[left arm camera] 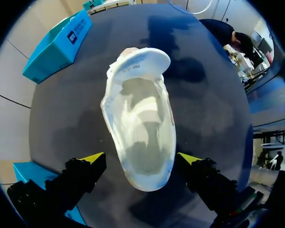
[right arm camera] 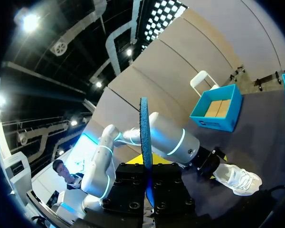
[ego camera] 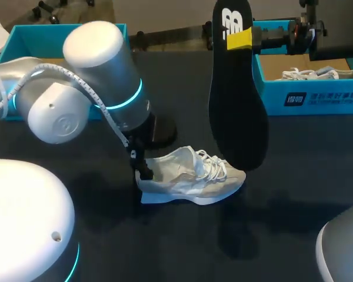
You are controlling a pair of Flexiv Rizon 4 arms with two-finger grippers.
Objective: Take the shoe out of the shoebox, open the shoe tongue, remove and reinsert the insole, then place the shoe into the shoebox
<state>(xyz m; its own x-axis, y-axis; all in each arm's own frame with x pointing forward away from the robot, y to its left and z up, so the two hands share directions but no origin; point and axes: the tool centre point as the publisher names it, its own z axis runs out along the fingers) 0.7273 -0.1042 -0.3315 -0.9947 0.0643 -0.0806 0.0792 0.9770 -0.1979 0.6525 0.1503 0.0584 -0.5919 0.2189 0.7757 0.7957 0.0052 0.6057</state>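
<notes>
Lying on its sole on the dark matte table [ego camera: 294, 194], the pale mesh shoe [ego camera: 191, 176] gaped hollow (tongue pushed forward). The left claw [left arm camera: 141, 159] straddled its rounded heel, spread wide, gripping nothing. The right claw [right arm camera: 145, 166] pinched the flat black insole [ego camera: 238, 111] upright above the table, beside a blue cardboard shoebox [ego camera: 309, 97].

Our cameras: head, high behind, facing down; left wrist, close over shoe [left arm camera: 141, 128]; right wrist, farther, sharing it.
</notes>
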